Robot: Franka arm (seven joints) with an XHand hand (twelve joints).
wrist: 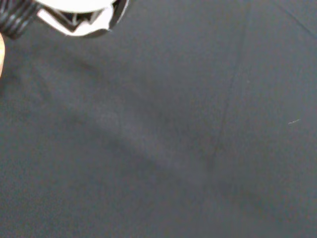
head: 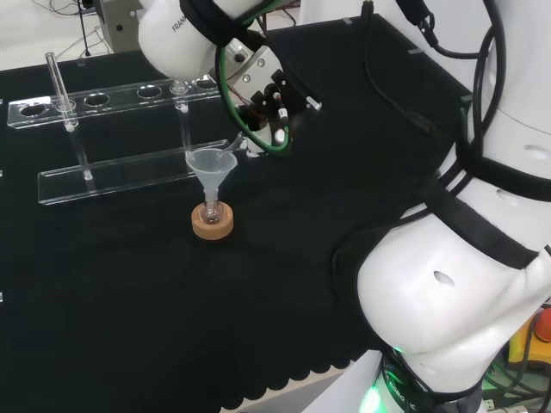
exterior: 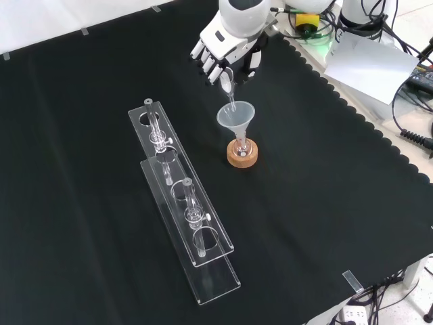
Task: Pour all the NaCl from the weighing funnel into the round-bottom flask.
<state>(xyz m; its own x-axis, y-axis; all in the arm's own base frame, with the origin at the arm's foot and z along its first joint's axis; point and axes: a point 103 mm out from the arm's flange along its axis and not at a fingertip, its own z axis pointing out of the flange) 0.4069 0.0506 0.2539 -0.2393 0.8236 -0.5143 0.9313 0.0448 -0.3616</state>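
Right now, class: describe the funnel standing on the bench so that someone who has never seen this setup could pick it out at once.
In the front view, find the long clear rack on the black cloth, then look right to the cork ring. A small flask sits on that ring, and the clear cone-shaped funnel stands in its neck, just below the hand. It alone flares into a wide round mouth.

Dark printed lettering, partly cut off, runs across the white arm link [head: 172, 34] at the head view's upper left; more print marks the arm's base [head: 403, 389] at lower right. No other labels or numbers are legible.
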